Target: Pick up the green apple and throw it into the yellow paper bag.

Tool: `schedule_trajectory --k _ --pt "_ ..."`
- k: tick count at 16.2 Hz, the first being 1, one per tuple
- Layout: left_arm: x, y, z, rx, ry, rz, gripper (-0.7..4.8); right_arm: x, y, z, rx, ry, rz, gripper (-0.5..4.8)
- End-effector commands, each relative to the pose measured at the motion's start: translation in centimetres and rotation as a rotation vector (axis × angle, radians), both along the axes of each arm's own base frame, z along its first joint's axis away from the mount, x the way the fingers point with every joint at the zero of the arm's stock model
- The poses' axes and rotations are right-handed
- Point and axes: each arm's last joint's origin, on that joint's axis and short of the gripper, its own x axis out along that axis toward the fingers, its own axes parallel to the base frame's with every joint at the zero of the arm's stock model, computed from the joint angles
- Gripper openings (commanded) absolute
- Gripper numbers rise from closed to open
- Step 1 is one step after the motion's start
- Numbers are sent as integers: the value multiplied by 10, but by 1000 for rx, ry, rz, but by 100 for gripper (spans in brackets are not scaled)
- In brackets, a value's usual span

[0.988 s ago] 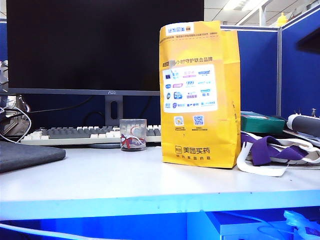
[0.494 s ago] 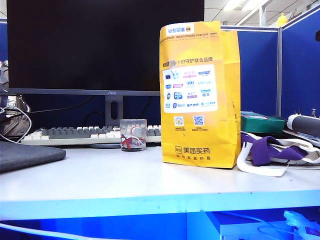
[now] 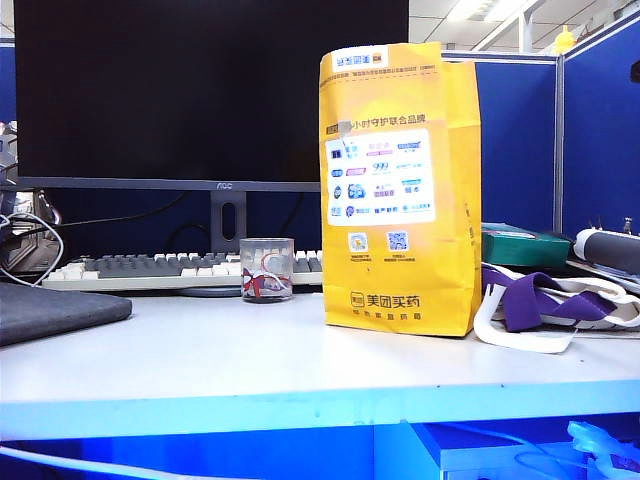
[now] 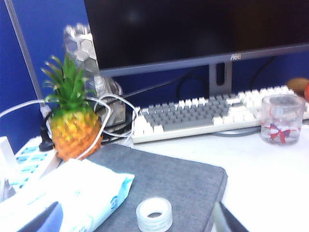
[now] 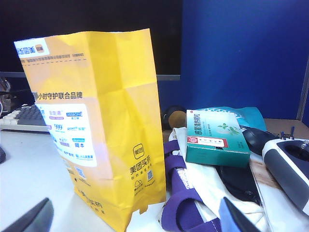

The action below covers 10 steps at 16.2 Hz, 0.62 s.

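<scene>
No green apple is seen in any of the three views; it is judged to lie already inside the yellow paper bag (image 3: 400,190), which stands upright on the white table (image 3: 200,360), unmoved over the last second. Only a dark shape (image 3: 636,70) at the exterior view's upper right edge has been drawn almost out of frame, so the throw is taken as done. The left gripper (image 4: 135,221) is held wide and empty above a grey mat (image 4: 164,179) and a tape roll (image 4: 154,215). The right gripper (image 5: 135,217), equally wide and empty, is held near the bag. A keyboard (image 3: 150,268), a monitor (image 3: 200,90) and blue partitions (image 3: 515,140) are set behind.
</scene>
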Motion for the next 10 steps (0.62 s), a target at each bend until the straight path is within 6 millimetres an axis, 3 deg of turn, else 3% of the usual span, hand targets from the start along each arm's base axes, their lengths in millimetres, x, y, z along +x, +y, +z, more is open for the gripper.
schedule_trajectory --k 1,10 --pt "0 0 1 -3 -12 -4 415 0 0 -2 2 -6 1 479" --pt "0 0 1 -3 -11 -4 415 0 0 -2 1 0 1 479"
